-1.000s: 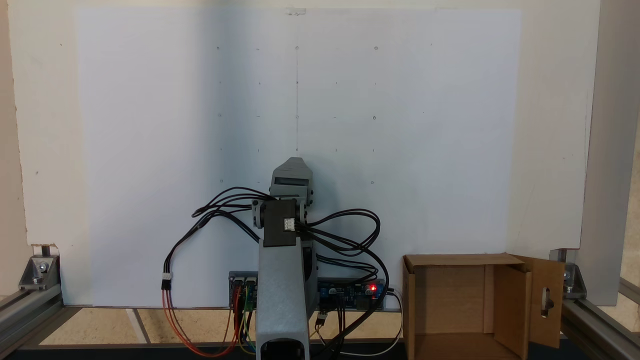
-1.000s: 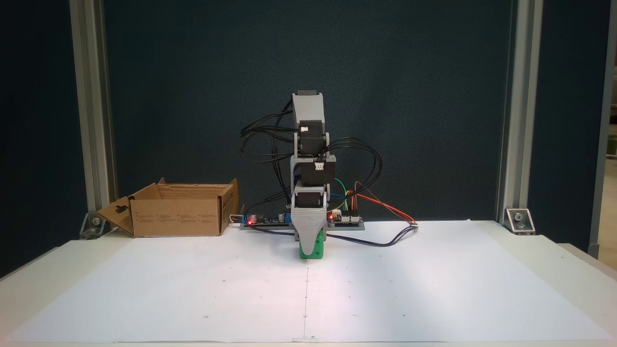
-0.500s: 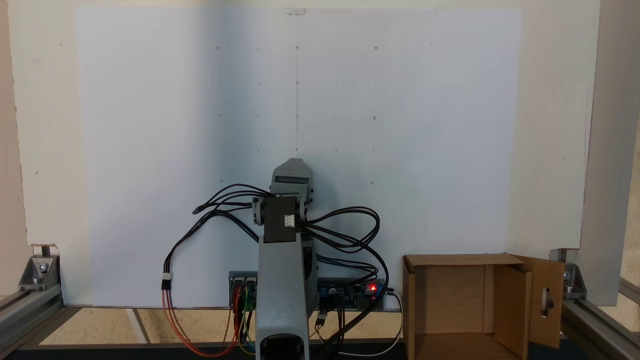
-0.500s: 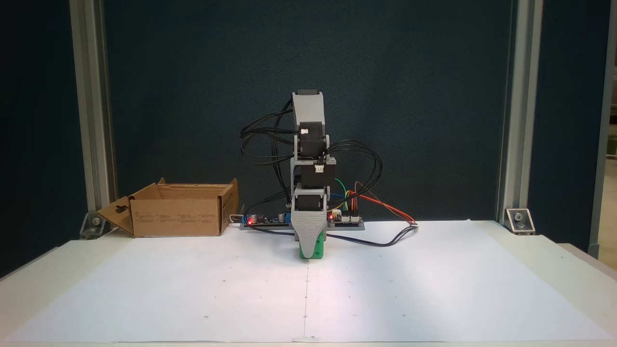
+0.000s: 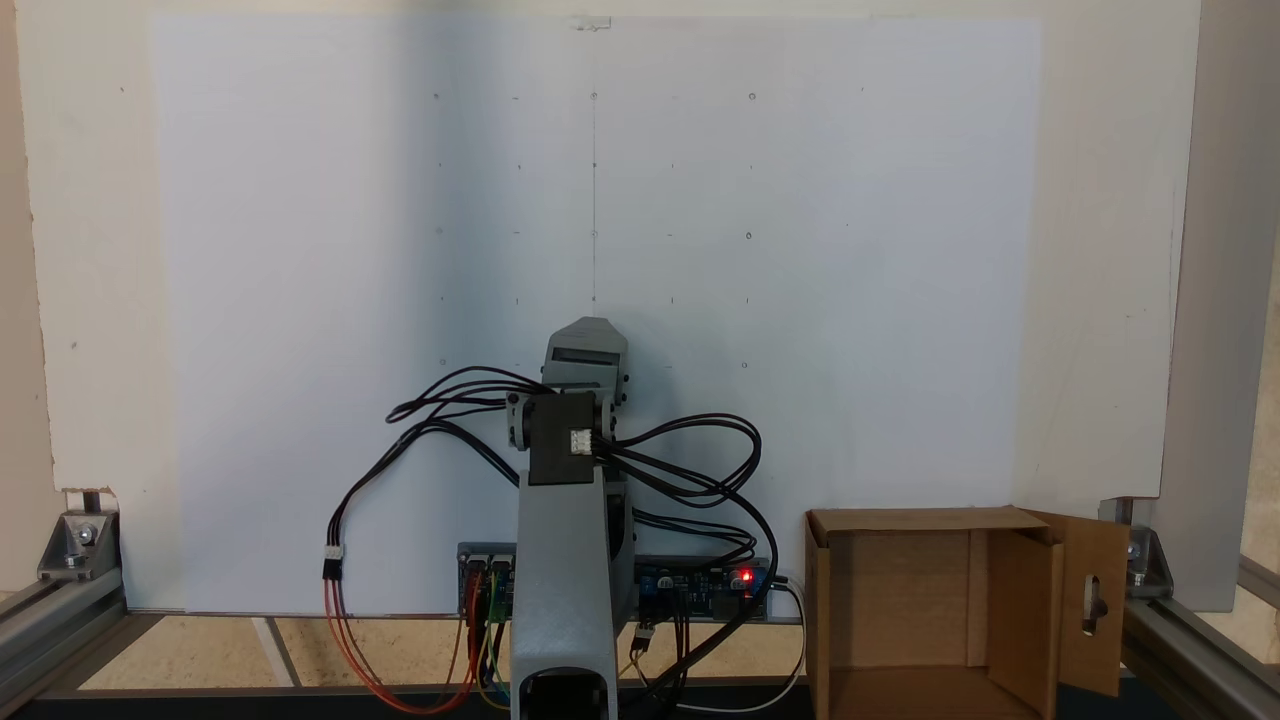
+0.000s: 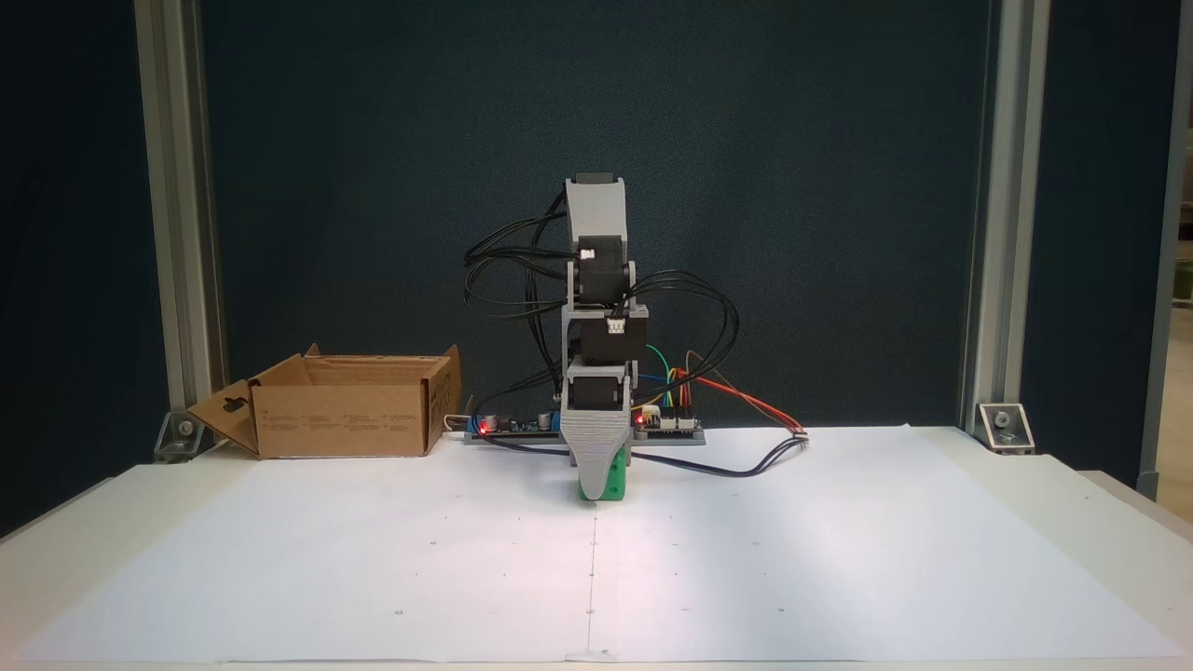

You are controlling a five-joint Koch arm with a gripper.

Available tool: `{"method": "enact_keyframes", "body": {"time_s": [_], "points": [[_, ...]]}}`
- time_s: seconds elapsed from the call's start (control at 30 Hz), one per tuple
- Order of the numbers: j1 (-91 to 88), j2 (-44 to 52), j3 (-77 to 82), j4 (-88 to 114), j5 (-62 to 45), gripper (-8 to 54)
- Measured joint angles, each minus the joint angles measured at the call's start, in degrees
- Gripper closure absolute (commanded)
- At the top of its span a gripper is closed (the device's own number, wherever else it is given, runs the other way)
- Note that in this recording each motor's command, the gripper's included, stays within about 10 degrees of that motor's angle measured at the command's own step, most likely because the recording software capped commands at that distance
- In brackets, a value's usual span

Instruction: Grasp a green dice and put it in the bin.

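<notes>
Slightly lower now, the gripper covers more green dice.

Green dice on paper; open cardboard bin left.

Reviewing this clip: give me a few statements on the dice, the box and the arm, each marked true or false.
1. The green dice lies inside the bin. False: it sits on the white paper under the gripper.
2. The bin stands left of the arm in the front fixed view. True.
3. The bin is tipped over. False: it stands upright, open on top.
4. The gripper is down at the dice. True; whether the jaws are closed cannot be told.
</notes>
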Motion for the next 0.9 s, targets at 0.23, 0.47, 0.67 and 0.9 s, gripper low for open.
{"method": "enact_keyframes", "body": {"time_s": [0.23,0.47,0.67,0.9], "points": [[0.0,0.0,0.88,0.0,0.09,27.2],[0.26,0.0,0.88,-1.76,1.67,34.0],[0.88,0.0,-12.57,10.81,1.93,34.0],[0.35,0.0,-38.06,32.08,4.75,34.0]]}}
